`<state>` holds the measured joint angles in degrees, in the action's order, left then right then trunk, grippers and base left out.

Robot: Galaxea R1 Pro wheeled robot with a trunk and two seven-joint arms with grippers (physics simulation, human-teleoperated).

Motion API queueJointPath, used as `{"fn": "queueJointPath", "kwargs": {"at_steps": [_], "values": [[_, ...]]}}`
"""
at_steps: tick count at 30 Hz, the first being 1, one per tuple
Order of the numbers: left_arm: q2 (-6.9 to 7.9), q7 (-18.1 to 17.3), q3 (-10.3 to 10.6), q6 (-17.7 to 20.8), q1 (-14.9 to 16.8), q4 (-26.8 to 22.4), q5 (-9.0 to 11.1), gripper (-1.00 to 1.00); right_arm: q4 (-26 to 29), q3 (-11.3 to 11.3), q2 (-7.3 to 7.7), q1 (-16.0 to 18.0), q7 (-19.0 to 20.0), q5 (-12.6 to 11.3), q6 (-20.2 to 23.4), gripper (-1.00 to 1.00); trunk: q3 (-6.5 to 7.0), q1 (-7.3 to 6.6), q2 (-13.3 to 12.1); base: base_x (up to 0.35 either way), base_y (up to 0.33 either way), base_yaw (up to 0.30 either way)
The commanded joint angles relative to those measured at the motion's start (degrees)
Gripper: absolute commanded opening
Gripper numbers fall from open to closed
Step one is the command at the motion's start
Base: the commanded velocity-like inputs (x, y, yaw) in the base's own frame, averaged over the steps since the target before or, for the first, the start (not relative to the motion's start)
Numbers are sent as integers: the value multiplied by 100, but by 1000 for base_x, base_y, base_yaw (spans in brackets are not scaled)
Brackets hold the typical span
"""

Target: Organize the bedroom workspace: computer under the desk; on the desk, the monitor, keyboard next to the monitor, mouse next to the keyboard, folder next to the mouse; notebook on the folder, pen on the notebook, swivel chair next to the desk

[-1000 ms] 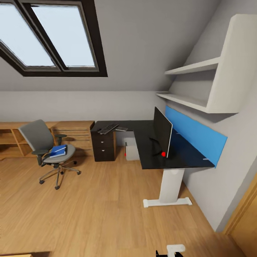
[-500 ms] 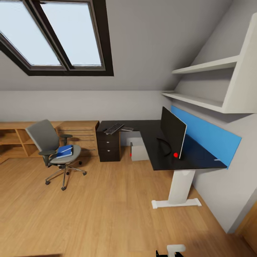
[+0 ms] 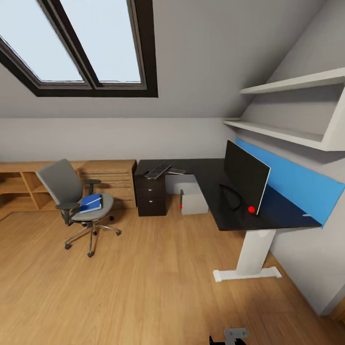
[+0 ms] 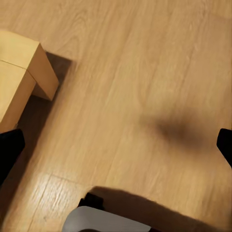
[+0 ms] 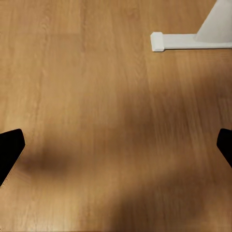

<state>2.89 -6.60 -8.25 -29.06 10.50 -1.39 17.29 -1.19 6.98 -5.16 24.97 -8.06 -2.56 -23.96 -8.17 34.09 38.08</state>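
Attic bedroom, wood plank floor [image 3: 143,287], sloped grey ceiling with a dark-framed skylight [image 3: 86,48].

Swivel chair [image 3: 79,203] stands at the left, well apart from the desk [image 3: 215,191]. Grey upholstered seat, black armrests, chrome star base. On the seat lies the folder [image 3: 91,203], flat and bright blue, with a thin white line across its top that may be the pen; too small to be sure.

Desk is black, L-shaped, smooth top. Black three-drawer unit [image 3: 151,197] under its far left end, drawers shut. White leg [image 3: 256,251] with a flat foot at the near end, blue back panel [image 3: 297,184] along the right wall. Monitor [image 3: 247,176] upright on the right arm of the desk, seen nearly edge-on, red dot at its near lower corner. Keyboard [image 3: 157,171] lies on the far left end; a thin dark flat item [image 3: 177,171] just beside it, likely the notebook. Mouse not made out. Computer [image 3: 193,202], pale grey box, sits on the floor under the desk.

Two white wall shelves [image 3: 287,110], cut off at the right edge. Light wooden drawer chest [image 3: 112,182] behind the chair.

Left gripper [image 4: 116,147]: black fingertips spread to both frame edges, nothing between, over floor beside a pale wooden block [image 4: 21,77]. Right gripper [image 5: 116,150]: likewise spread wide, empty, over bare floor near the desk foot.
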Motion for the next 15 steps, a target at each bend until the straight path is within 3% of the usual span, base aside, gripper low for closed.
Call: {"fn": "queueJointPath", "kwargs": {"at_steps": [1, 7, 15], "values": [[1, -60, -45, -9, 5, 7, 29, 100, -13, 49, -3, 8, -29, -25, -21, 100, -18, 4, 8, 281, 183, -107], [1, -60, -45, -11, 5, 7, 29, 100, -13, 49, -3, 8, -29, -25, -21, 100, -68, 4, 8, 309, 128, -139], [1, -60, -45, -12, 5, 7, 29, 100, -13, 49, -3, 8, -29, -25, -21, 100, -132, 4, 8, 331, 24, -160]]}}
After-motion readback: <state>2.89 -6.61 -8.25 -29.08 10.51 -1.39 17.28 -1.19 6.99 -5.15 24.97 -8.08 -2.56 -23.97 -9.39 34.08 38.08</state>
